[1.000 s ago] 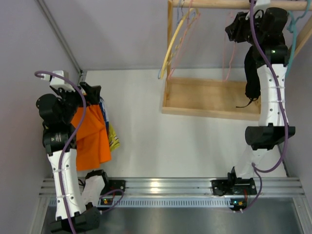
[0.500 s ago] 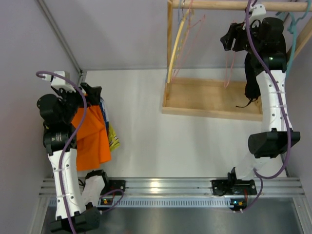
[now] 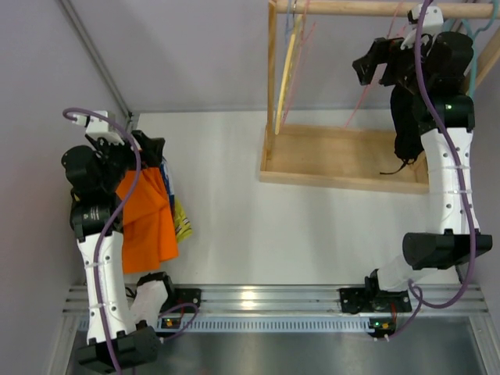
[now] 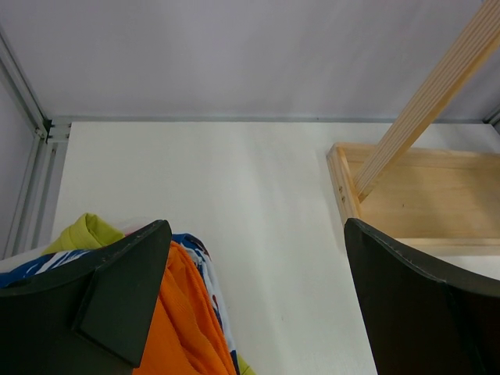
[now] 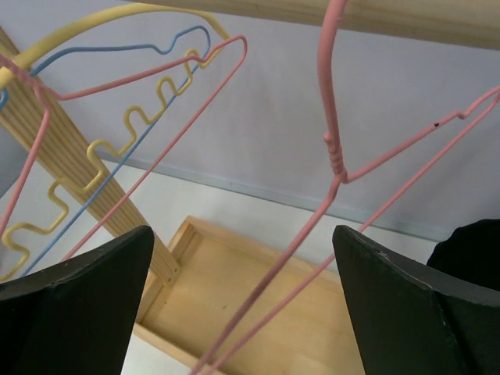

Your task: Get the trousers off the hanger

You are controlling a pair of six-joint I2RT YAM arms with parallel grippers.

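A black bag hangs long-axis vertical at the rack's right end, a thin strap at its bottom. Its top is hidden behind the right arm. The right gripper (image 5: 242,258) gapes wide and empty before a pink hanger (image 5: 336,156); a second ago it was narrower. The left gripper (image 4: 256,234) stands wide over orange cloth (image 4: 183,328).
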